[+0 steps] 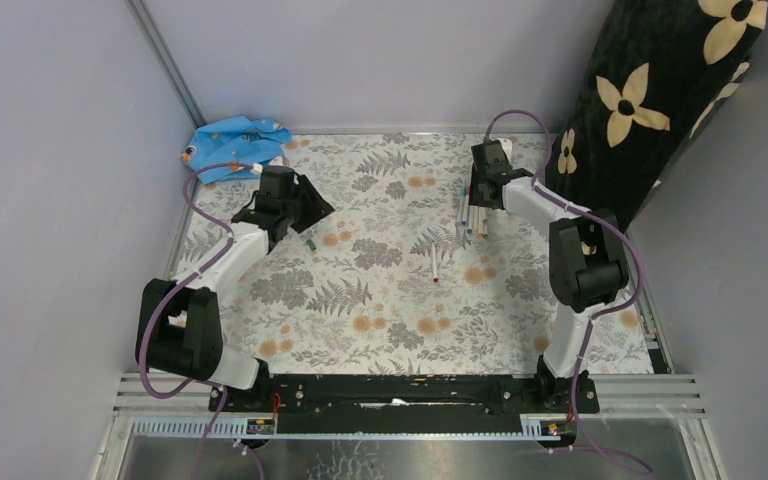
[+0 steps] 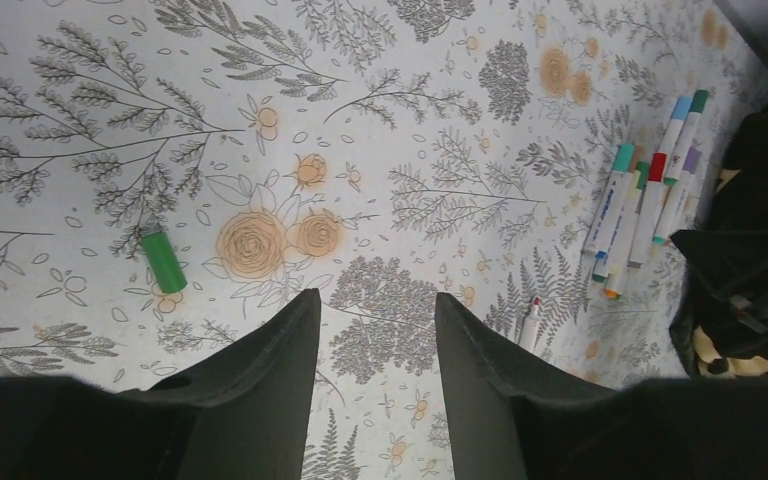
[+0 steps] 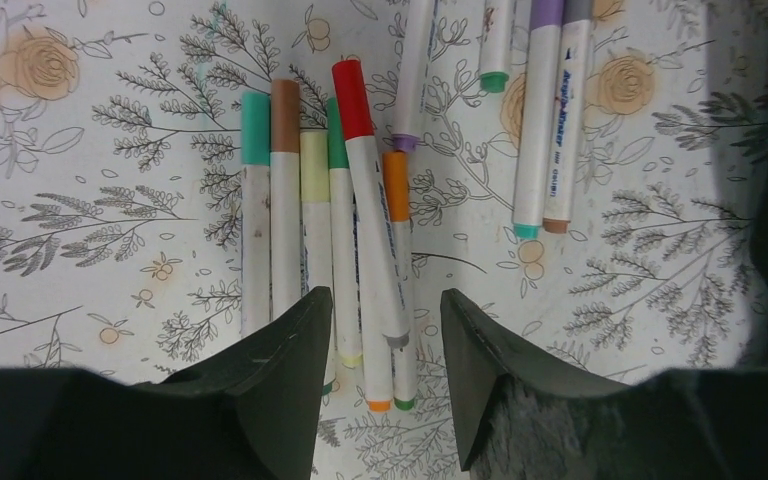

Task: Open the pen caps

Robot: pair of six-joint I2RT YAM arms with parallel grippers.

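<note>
Nearest in, a single pen [image 1: 434, 264] lies alone on the floral table [image 1: 380, 330]. A loose green cap [image 2: 163, 261] rests beside the left gripper [image 2: 372, 325], whose jaws stand parted over bare tabletop with nothing between them, likely waiting to take a barrel's other end. Farther back on the right, the right gripper [image 3: 385, 305] hangs with fingers [image 3: 280, 380] spread over the bundled pens [image 3: 285, 230], coloured caps showing, and a red-capped pen [image 3: 365, 170] runs between them, apparently lined up for seizing and uncapping; farthest, a blue cloth [image 1: 235, 138] sits crumpled in the left corner.
</note>
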